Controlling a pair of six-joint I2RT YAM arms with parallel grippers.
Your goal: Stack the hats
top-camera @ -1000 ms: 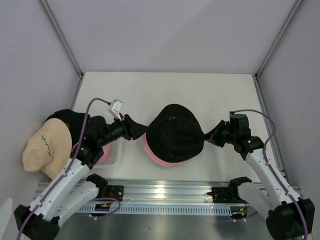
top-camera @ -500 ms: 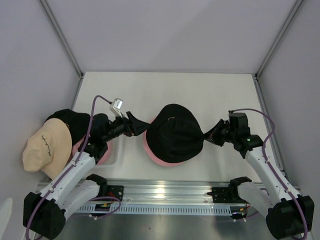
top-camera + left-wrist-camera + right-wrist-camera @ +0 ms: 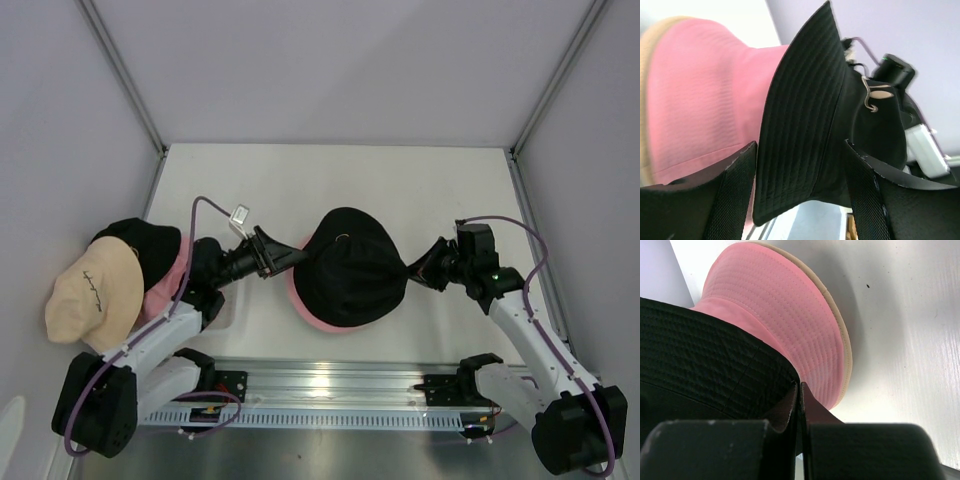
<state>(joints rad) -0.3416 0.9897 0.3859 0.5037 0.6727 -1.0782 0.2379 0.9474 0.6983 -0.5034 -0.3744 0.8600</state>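
White panels close off the pale table (image 3: 400,190) on three sides, and the metal rail (image 3: 330,385) runs along its 6 o'clock edge. Since a second ago the left arm has swung its elbow inward, uncovering more of the second pink hat (image 3: 165,290) in the pile at 9 o'clock. The left hand (image 3: 288,255) has let go: its fingers (image 3: 740,195) now stand spread with the black hat (image 3: 350,262) brim loose between them. The right hand (image 3: 418,272) has not moved and stays clenched on that brim at the hat's 3 o'clock side. The black hat sits mid-table over the pink hat (image 3: 330,322), whose rim shows beneath at 6 o'clock and lies flat on the table in the right wrist view. At the 9 o'clock edge the cream hat (image 3: 92,292) overhangs the table beside a second black hat (image 3: 140,240). Bare table stretches from the stack toward 12 o'clock and 2 o'clock.
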